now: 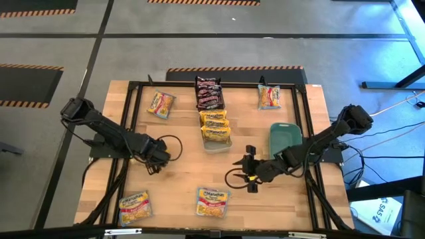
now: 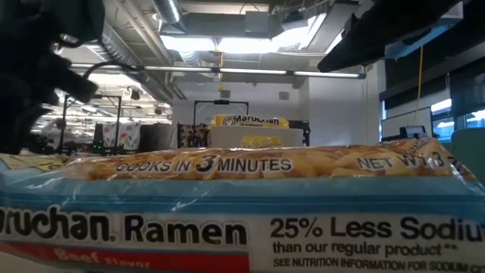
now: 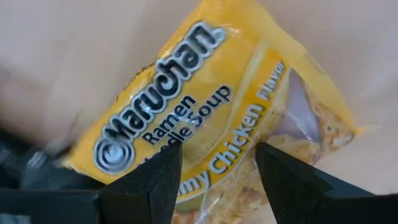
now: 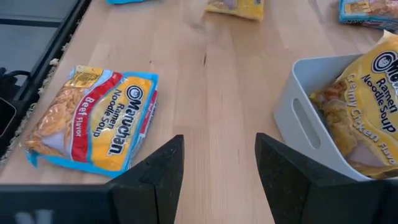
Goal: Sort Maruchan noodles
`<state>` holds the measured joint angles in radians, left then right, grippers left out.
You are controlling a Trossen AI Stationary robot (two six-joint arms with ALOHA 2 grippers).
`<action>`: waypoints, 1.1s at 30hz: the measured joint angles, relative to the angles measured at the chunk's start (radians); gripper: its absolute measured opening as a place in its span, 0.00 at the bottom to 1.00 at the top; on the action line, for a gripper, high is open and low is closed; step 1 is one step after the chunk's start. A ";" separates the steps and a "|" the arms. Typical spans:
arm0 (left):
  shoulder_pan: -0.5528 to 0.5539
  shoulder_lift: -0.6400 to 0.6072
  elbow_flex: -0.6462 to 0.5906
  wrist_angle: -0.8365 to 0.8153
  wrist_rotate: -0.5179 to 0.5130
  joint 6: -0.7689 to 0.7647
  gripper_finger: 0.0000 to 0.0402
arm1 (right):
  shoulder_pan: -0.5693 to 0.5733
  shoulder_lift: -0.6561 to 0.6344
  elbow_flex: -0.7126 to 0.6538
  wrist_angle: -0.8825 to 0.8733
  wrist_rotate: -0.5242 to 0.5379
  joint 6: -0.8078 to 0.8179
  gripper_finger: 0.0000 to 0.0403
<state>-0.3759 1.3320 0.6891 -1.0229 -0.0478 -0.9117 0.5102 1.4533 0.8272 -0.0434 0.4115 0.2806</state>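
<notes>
Over the left-centre of the table [image 1: 189, 179], the left gripper [image 1: 159, 154] is hanging with its fingers set fairly wide, and a yellow creamy-chicken packet [image 3: 186, 106] is running tilted between them. It does not seem to be clamped there, though the high view is hiding the packet under the arm, so the grip is not plain.

Right of centre, the right gripper [image 1: 247, 169] is hovering well above bare wood, its fingers standing moderately apart with nothing between them. It is facing a beef packet [image 1: 212, 201] that is lying flat near the front edge. In the low view, a low-sodium beef packet is filling the foreground.

At the middle of the table, a clear bin [image 4: 305, 134] is holding several yellow packets [image 1: 215, 126]. Just behind it, dark brown-red packets [image 1: 208, 93] are sitting in a stack. A teal bin [image 1: 285, 136] is resting to the right, near the right arm.

Three more orange-yellow packets are lying loose and well apart: one at the back left [image 1: 161, 104], one at the back right [image 1: 269, 97] and one at the front left corner [image 1: 135, 206].
</notes>
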 joint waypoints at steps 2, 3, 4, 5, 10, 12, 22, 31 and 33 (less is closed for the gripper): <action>-0.001 0.007 0.006 0.080 -0.001 0.029 0.51 | 0.000 0.005 0.000 -0.002 0.000 0.000 0.45; -0.001 0.011 0.010 0.112 -0.010 0.031 0.51 | 0.000 0.005 0.000 -0.002 0.003 0.000 0.44; -0.001 0.016 0.016 0.130 -0.017 0.031 0.51 | 0.000 0.005 0.000 0.002 0.008 0.000 0.45; 0.000 0.017 0.019 0.150 -0.026 0.032 0.51 | 0.000 0.005 0.000 0.002 0.008 0.001 0.45; 0.000 0.019 0.024 0.334 -0.042 0.066 0.51 | 0.000 0.005 0.000 0.009 0.008 0.001 0.45; 0.000 0.024 0.024 0.405 -0.045 0.083 0.51 | 0.000 0.005 0.000 0.018 0.008 0.002 0.45; 0.003 0.193 0.034 0.685 -0.091 0.144 0.51 | 0.000 0.005 0.000 0.047 -0.011 0.030 0.45; -0.001 0.279 0.021 1.101 -0.279 0.133 0.51 | 0.000 0.005 0.000 0.075 -0.001 0.029 0.45; 0.000 0.317 0.021 1.196 -0.294 0.136 0.51 | 0.000 0.005 0.000 0.100 -0.001 0.027 0.45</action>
<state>-0.3759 1.6486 0.7101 0.1729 -0.3422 -0.7761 0.5102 1.4582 0.8276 0.0568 0.4107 0.3071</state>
